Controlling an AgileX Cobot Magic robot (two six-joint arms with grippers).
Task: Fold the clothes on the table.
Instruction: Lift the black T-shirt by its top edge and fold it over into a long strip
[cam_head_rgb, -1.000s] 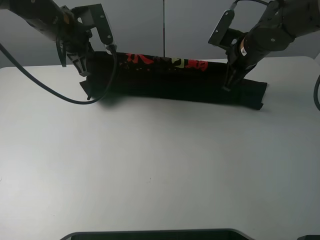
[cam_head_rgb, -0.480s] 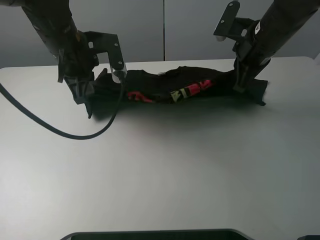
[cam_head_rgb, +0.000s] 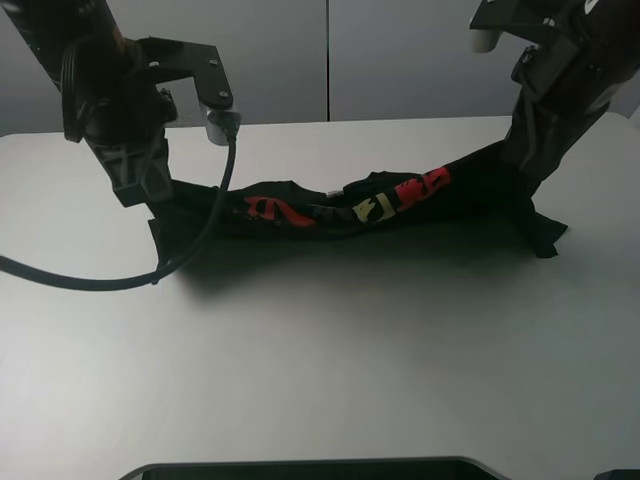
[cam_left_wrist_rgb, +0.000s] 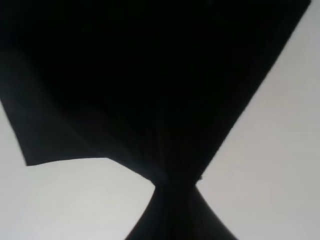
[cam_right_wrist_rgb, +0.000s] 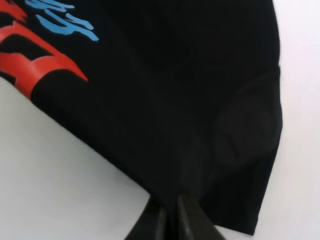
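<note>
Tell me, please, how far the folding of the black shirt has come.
Done: the left claw and the right claw are each shut on one end of the T-shirt. In hand: they hold it raised over the table, with the printed middle sagging low. Left: no neat fold shows yet, so it probably has to be laid down flat and folded over.

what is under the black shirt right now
Only the white table, shadowed below the T-shirt. Where the middle of the fabric sags lowest, the surface beneath is covered from view.
</note>
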